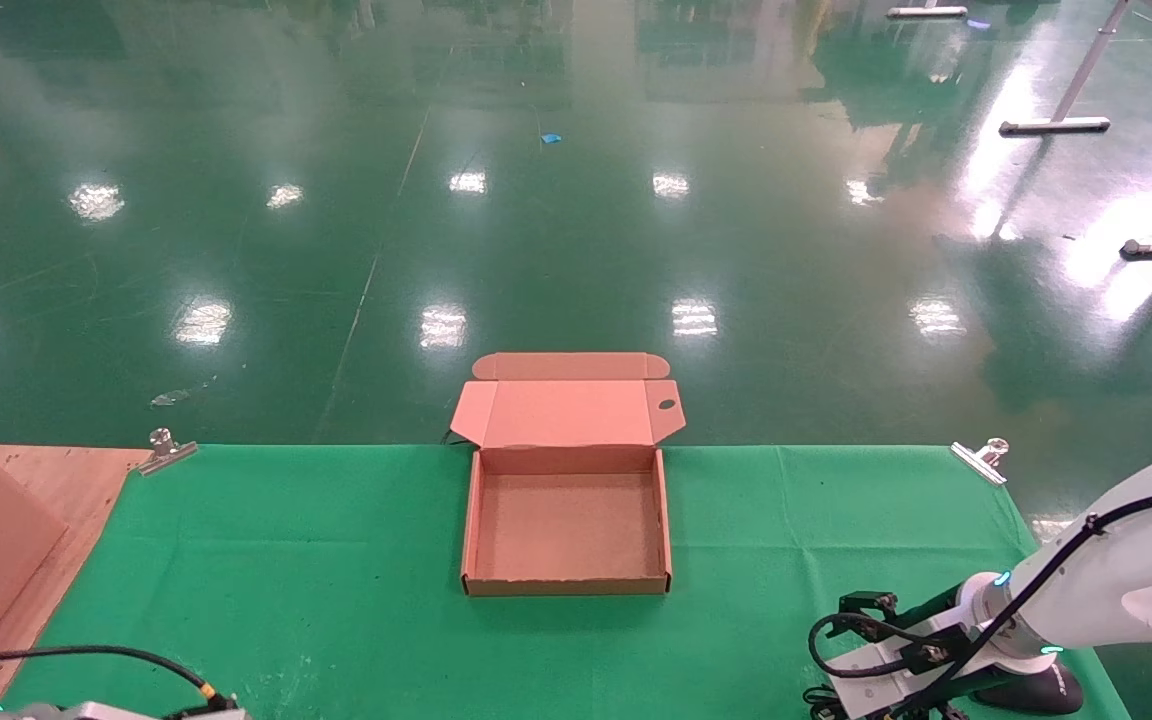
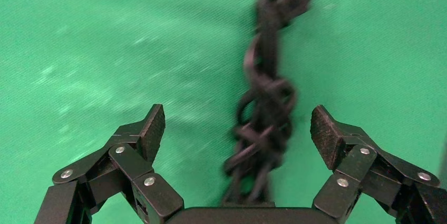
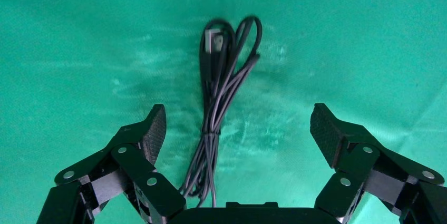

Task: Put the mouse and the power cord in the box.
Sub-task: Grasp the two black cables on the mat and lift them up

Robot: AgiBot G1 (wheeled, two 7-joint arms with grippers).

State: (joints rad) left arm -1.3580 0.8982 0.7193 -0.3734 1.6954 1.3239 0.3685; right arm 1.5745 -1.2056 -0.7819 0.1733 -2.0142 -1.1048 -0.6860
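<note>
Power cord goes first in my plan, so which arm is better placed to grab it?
Left. The left gripper hangs open with the bundled power cord lying between its fingers on the green cloth. The right gripper is open over the mouse's thin cable instead.

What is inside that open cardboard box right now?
Nothing: the box shows only its bare brown floor. The near wall hides a thin strip of that floor from the head view.

Your left gripper (image 2: 237, 129) hung with its fingers (image 2: 150, 129) spread wide over the green cloth (image 2: 95, 50). The power cord (image 2: 266, 113) lay bundled between them, touching neither, running toward twelve o'clock, one plug end farthest out.
</note>
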